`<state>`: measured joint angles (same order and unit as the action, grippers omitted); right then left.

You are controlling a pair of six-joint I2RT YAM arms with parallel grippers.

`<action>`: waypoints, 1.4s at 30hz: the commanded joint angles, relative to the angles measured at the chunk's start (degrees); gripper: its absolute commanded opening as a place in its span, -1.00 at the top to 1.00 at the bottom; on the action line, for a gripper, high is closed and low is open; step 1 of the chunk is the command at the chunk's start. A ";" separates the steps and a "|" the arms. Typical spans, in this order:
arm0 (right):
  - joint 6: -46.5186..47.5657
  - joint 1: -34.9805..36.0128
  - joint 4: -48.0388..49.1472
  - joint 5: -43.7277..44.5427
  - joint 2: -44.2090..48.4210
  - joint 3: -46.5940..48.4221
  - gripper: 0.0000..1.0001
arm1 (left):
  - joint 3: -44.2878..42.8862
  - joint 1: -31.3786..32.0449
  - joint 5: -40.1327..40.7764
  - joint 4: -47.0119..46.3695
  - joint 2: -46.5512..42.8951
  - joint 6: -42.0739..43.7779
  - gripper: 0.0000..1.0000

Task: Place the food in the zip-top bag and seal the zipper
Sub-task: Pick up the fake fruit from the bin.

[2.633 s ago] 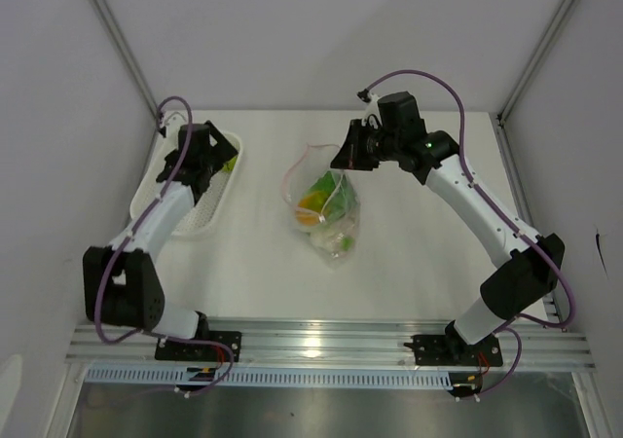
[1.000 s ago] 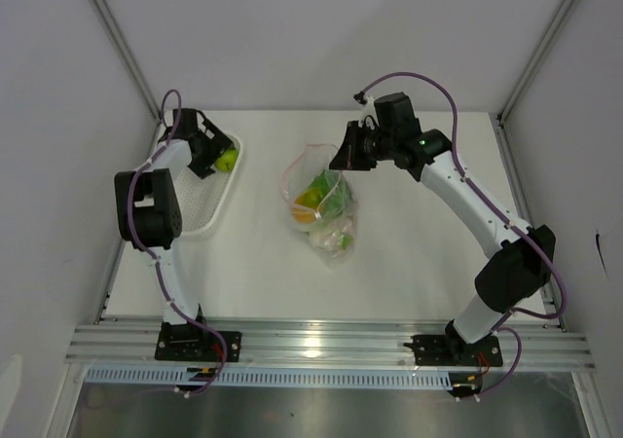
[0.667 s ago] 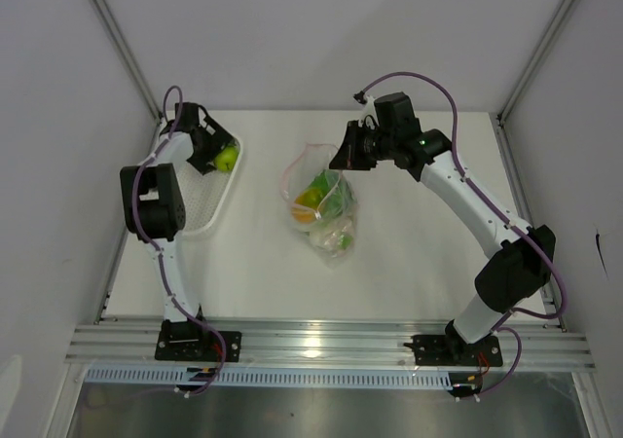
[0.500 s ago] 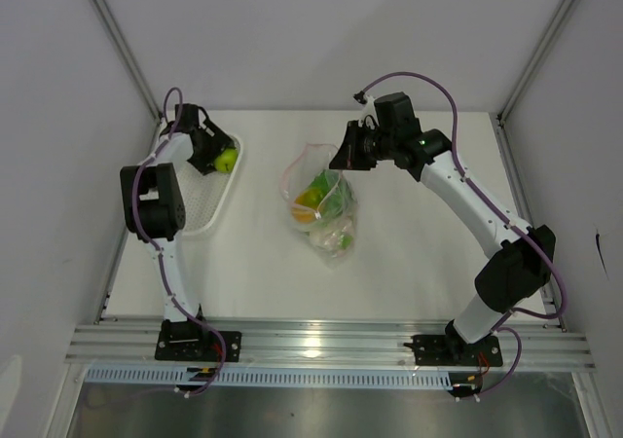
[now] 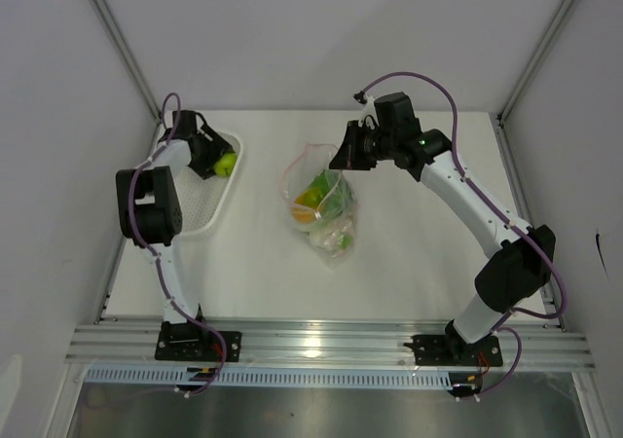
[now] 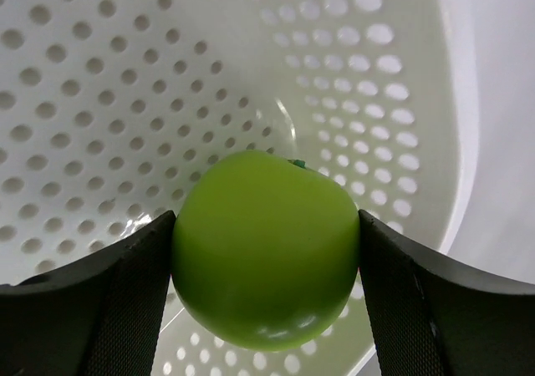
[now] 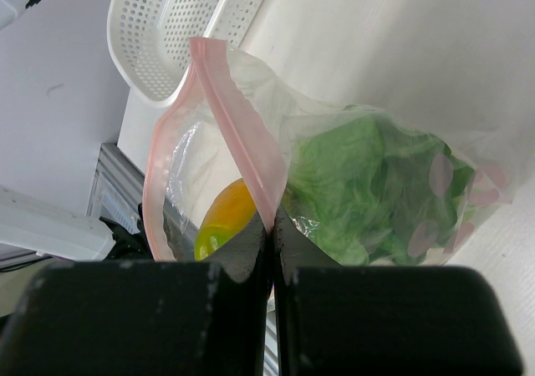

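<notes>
My left gripper (image 5: pixel 216 158) is shut on the round green apple (image 5: pixel 225 164) over the far end of the white mesh basket (image 5: pixel 191 210); the left wrist view shows the apple (image 6: pixel 266 247) held between both fingers (image 6: pixel 125 297). The clear zip-top bag (image 5: pixel 326 209) lies mid-table, mouth open, holding the orange fruit (image 5: pixel 309 201), the leafy cabbage (image 5: pixel 328 187) and a whitish piece (image 5: pixel 339 236). My right gripper (image 5: pixel 348 156) is shut on the pink zipper strip (image 7: pixel 241 138) at the bag's mouth, holding it up. The orange fruit (image 7: pixel 226 217) and cabbage (image 7: pixel 359 184) show through the plastic.
The basket (image 7: pixel 175 33) stands along the table's left edge. White walls close in the table on the left, far and right sides. A metal rail (image 5: pixel 331 346) runs along the near edge by the arm bases.
My left arm has reached to the basket's far end and closed on the green apple. My right gripper has stayed on the bag's mouth, which is still open.
</notes>
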<state>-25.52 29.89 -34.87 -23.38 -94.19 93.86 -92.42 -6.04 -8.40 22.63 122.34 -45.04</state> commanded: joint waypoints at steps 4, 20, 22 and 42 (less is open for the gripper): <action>-0.67 -0.09 2.00 0.17 -0.64 0.09 0.96 | 10.76 -1.60 0.40 -5.13 -14.11 -2.25 0.99; -0.67 0.61 2.44 0.70 0.15 -1.76 0.97 | 40.53 7.86 -3.71 -19.96 -59.57 -2.07 0.99; -0.85 1.13 2.09 0.79 0.50 -1.76 0.97 | 42.05 10.86 -6.88 -22.27 -64.15 -2.16 0.99; -3.92 2.81 -2.30 -1.05 2.88 8.35 0.95 | 32.83 37.33 -5.40 -23.34 -59.51 3.72 0.99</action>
<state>-27.92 32.62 -37.21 -22.76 -93.36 97.54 -55.59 29.23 -15.64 0.54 61.34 -43.88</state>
